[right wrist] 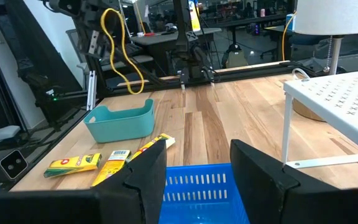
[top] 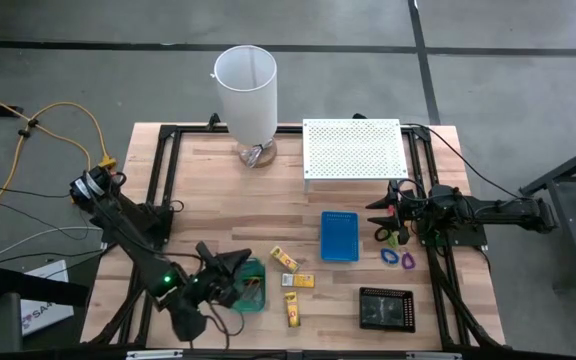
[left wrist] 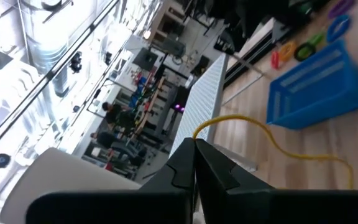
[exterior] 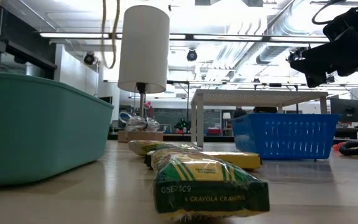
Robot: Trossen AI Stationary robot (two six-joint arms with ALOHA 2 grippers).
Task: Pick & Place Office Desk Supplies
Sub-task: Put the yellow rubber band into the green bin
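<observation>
Left gripper [left wrist: 196, 163] pinched closed on yellow rubber band [left wrist: 272, 140], above green tray [top: 251, 285] nr counter's front-left corner. Band's light, floppy; hold strand. Right gripper [right wrist: 194, 163] open, empty.

— Where's the yellow rubber band [left wrist: 277, 146]?
— Off the tabletop [top: 218, 190]. It hangs as a long, loose loop, pinched in the tip of the left claw [left wrist: 194, 142].
— And the packets?
— Three yellow crayon packets with green ends lie flat and near one another: one [top: 284, 258], a second [top: 303, 281], a third [top: 291, 309].
— The small pieces?
— A green one [top: 383, 235], a blue one [top: 389, 256] and a purple one [top: 407, 260] lie close together toward the right edge.
</observation>
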